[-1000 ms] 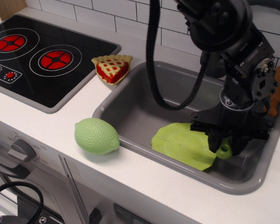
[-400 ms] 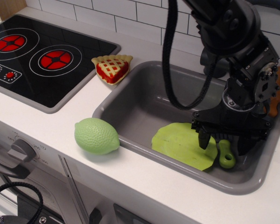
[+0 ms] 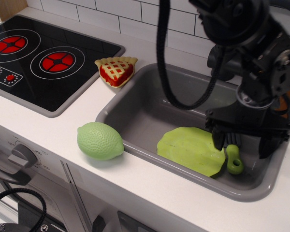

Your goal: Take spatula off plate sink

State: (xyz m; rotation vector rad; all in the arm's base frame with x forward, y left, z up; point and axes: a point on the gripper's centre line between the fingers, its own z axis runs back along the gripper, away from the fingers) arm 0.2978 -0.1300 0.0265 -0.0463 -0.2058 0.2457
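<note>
The grey sink holds a lime-green plate on its floor. The spatula's lime-green handle with its hole lies on the sink floor just right of the plate, touching its edge. Its blade is hidden behind my gripper. My gripper hangs above the spatula with its two dark fingers spread apart on either side of it, open and holding nothing.
A pale green lemon toy sits on the counter at the sink's front left. A pie slice toy lies at the sink's back left corner. A black stovetop is at the left. A black cable hangs over the sink.
The gripper let go of the spatula and rose, drifting slightly right. The spatula now lies on the sink floor beside the plate.
</note>
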